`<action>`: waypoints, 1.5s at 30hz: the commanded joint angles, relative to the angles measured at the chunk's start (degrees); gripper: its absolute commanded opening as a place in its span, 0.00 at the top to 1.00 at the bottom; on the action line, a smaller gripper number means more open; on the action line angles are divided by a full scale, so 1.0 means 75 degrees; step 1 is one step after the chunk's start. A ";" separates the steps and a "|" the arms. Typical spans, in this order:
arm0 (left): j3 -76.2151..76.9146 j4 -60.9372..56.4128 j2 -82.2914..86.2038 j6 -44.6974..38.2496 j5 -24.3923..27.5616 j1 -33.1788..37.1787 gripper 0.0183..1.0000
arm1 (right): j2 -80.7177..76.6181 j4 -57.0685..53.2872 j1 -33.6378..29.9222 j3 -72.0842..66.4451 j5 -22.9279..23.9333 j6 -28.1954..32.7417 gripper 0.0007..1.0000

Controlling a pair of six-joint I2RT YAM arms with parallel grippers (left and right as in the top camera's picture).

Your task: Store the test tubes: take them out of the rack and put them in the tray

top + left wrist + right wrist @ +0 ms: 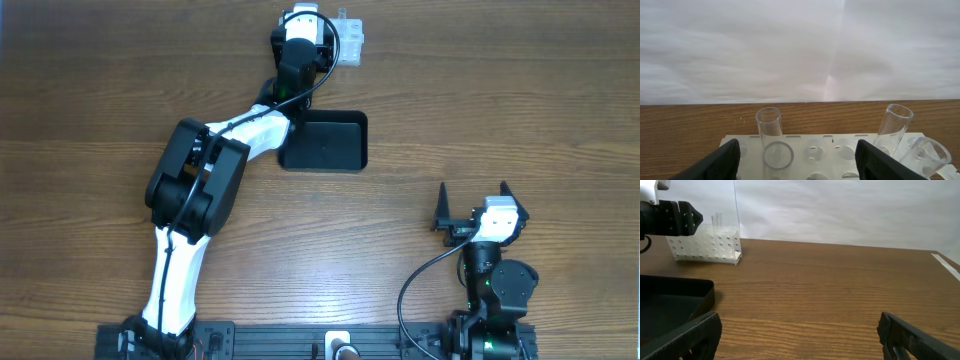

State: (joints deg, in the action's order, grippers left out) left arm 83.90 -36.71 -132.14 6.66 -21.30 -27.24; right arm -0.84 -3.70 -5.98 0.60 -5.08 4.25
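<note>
A white perforated rack point(830, 150) stands at the table's far edge, also seen in the top view point(352, 48) and the right wrist view point(705, 245). Clear test tubes stand in it: two close together point(769, 125) point(777, 155) and two more tilted to one side point(896, 125) point(926, 156). My left gripper point(797, 165) point(320, 35) hangs open just over the rack, its black fingers point(715, 162) straddling the paired tubes without touching them. The black tray point(325, 142) point(670, 300) lies just in front of the rack. My right gripper point(472, 207) point(800, 340) stays open near its base, holding nothing.
A white wall rises right behind the rack. Bare wooden table spreads between the tray and the right arm. The left arm point(200, 180) stretches diagonally across the left half of the table, passing beside the tray's left edge.
</note>
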 commanded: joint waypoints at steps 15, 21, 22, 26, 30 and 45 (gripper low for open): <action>0.0154 0.0076 -0.0157 -0.0067 -0.0449 0.0055 0.37 | 0.0067 -0.0020 -0.0044 -0.0038 -0.0117 -0.0073 0.01; 0.0154 0.0125 -0.0157 -0.0067 -0.0527 0.0055 0.40 | 0.0070 -0.0020 -0.0044 -0.0038 -0.0117 -0.0073 0.01; 0.0154 0.0125 -0.0157 -0.0067 -0.0551 0.0055 0.42 | 0.0070 -0.0020 -0.0044 -0.0038 -0.0117 -0.0073 0.01; 0.0154 0.0125 -0.0157 -0.0067 -0.0551 0.0055 0.45 | 0.0070 -0.0020 -0.0044 -0.0038 -0.0117 -0.0073 0.01; 0.0154 0.0125 -0.0157 -0.0067 -0.0551 0.0061 0.49 | 0.0070 -0.0020 -0.0044 -0.0038 -0.0117 -0.0073 0.01; 0.0154 0.0122 -0.0157 -0.0067 -0.0586 0.0061 0.62 | 0.0067 -0.0020 -0.0044 -0.0038 -0.0117 -0.0073 0.01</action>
State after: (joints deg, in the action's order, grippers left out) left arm 83.92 -35.79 -132.14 6.63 -24.77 -27.24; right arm -0.84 -3.70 -5.98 0.60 -5.08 4.25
